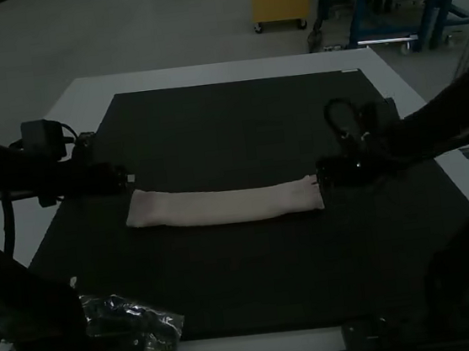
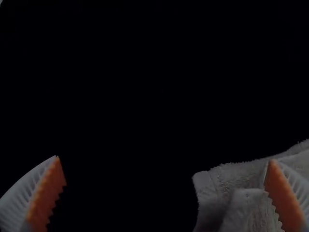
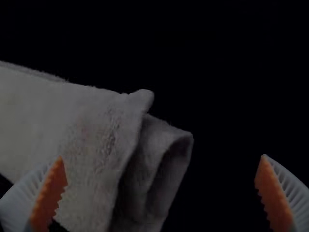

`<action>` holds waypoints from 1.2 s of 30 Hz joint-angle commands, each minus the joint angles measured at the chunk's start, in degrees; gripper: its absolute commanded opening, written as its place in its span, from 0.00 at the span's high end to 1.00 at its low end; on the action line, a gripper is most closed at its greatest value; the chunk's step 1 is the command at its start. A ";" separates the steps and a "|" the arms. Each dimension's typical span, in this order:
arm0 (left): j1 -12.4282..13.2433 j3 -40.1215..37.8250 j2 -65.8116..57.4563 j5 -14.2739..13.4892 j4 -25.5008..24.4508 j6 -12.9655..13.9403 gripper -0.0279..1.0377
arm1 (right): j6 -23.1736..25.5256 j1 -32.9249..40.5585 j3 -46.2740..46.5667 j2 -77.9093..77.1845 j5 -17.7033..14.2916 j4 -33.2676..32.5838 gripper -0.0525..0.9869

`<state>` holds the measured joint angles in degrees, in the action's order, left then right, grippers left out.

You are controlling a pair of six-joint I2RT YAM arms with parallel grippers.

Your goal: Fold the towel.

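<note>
The pale towel (image 1: 225, 205) lies folded into a long narrow strip across the dark mat. My left gripper (image 1: 129, 179) is at the strip's left end, and my right gripper (image 1: 319, 174) is at its right end. In the left wrist view, my left gripper (image 2: 164, 193) stands open, one finger over a corner of the towel (image 2: 231, 181). In the right wrist view, layered folds show at the end of the towel (image 3: 96, 130), between the wide-apart fingers of my open right gripper (image 3: 161, 193).
A dark mat (image 1: 230, 134) covers most of the white table (image 1: 206, 74). Crumpled clear plastic (image 1: 141, 322) lies at the near left, close to the left arm's base.
</note>
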<state>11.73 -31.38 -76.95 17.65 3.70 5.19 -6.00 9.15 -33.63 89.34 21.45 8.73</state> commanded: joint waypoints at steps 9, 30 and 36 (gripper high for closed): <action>0.40 -1.32 0.66 1.25 -0.54 -1.06 0.06 | 1.25 2.89 -0.39 6.02 1.22 4.45 0.09; 0.40 0.44 0.75 1.16 0.78 -0.62 0.06 | 3.36 6.59 -3.02 15.69 3.33 10.52 0.71; 0.31 0.97 0.75 1.07 1.13 -0.62 0.06 | 3.54 5.18 -3.02 16.57 4.83 11.22 0.97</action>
<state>11.77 -31.14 -76.95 18.04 4.40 4.64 -2.63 13.91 -36.40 103.88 20.75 20.14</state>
